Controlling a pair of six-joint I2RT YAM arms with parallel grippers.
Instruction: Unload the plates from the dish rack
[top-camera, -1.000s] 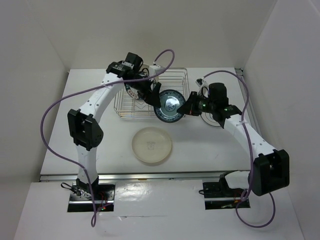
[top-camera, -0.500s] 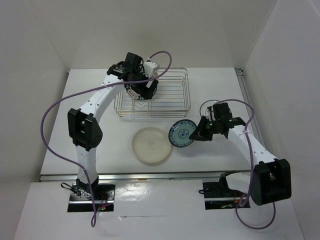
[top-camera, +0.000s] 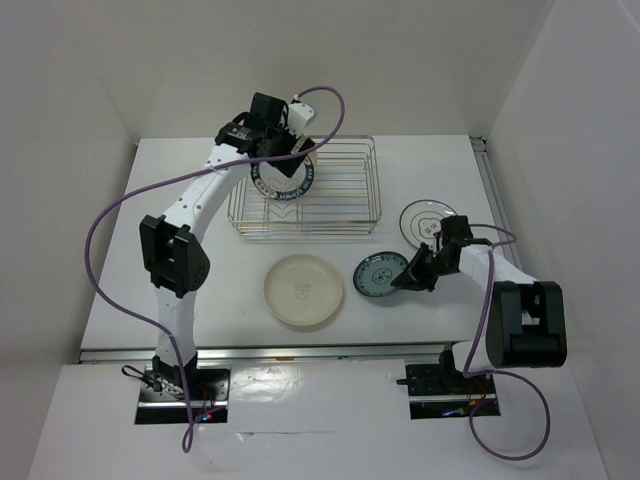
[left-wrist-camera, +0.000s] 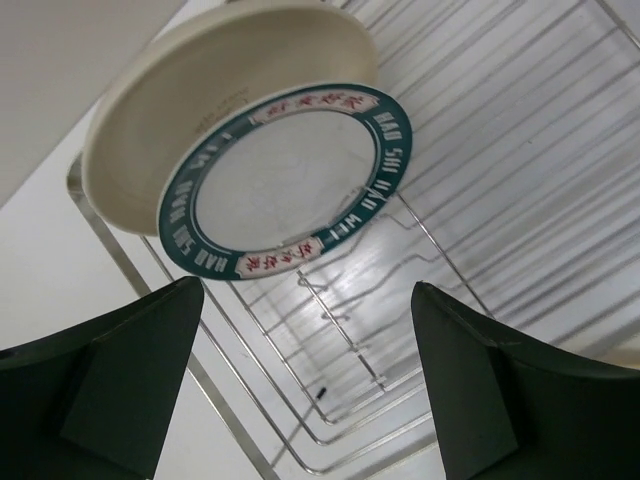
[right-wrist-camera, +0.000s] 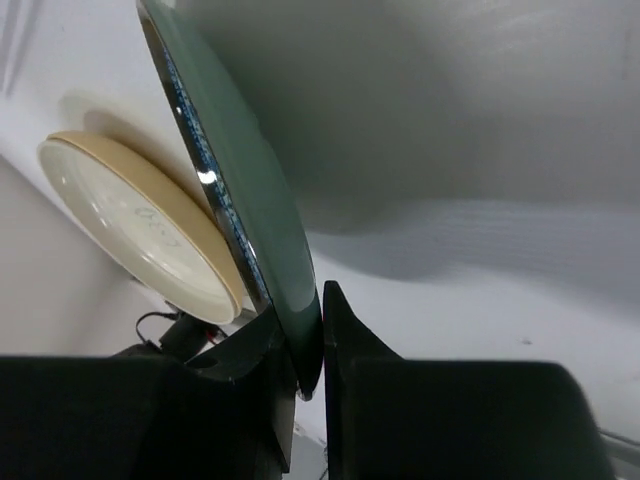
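The silver wire dish rack (top-camera: 335, 200) stands at the back centre. Two plates stand in its left end: a white one with a dark green rim (left-wrist-camera: 285, 180) (top-camera: 283, 181) and a cream one (left-wrist-camera: 160, 110) right behind it. My left gripper (left-wrist-camera: 308, 288) (top-camera: 290, 160) hovers open over them, nothing between its fingers. My right gripper (right-wrist-camera: 320, 320) (top-camera: 413, 279) is shut on the rim of a small blue-patterned plate (right-wrist-camera: 250, 200) (top-camera: 381, 274), held tilted low over the table, right of a tan plate (top-camera: 304, 290) (right-wrist-camera: 130, 230).
A white plate with a thin dark rim (top-camera: 425, 220) lies flat on the table right of the rack, close behind my right wrist. White walls close in the table at the back and both sides. Purple cables loop over both arms.
My right arm carried the blue-patterned plate from the rack's front edge down and right to beside the tan plate. My left gripper opened a little wider and moved back and left to over the rack's left end.
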